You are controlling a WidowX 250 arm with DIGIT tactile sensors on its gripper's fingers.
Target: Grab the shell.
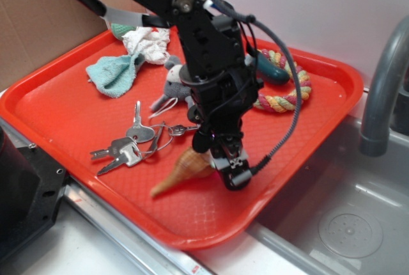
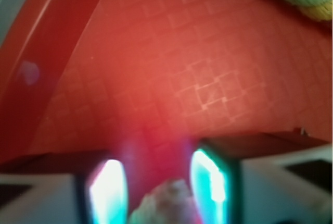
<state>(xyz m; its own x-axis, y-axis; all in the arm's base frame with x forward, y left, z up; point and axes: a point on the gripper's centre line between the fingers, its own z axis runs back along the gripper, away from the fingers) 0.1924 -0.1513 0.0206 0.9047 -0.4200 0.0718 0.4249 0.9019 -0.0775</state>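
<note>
On the red tray (image 1: 64, 115), the shell (image 1: 185, 169) lies near the front edge, tail pointing toward the rim, just right of the keys (image 1: 128, 147). The gripper (image 1: 225, 163) stands over its wide end. In the blurred wrist view a pale lump (image 2: 166, 203), probably the shell, sits between the fingers (image 2: 208, 182), which are narrowly spread; contact is unclear. The rope toy (image 1: 284, 93) lies behind.

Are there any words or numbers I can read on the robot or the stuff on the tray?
No readable text anywhere.
The gripper bears a small white pattern, too small to read as letters.
The keys show no legible stamping.
The shell, rope toy and red tray bear none.
</note>
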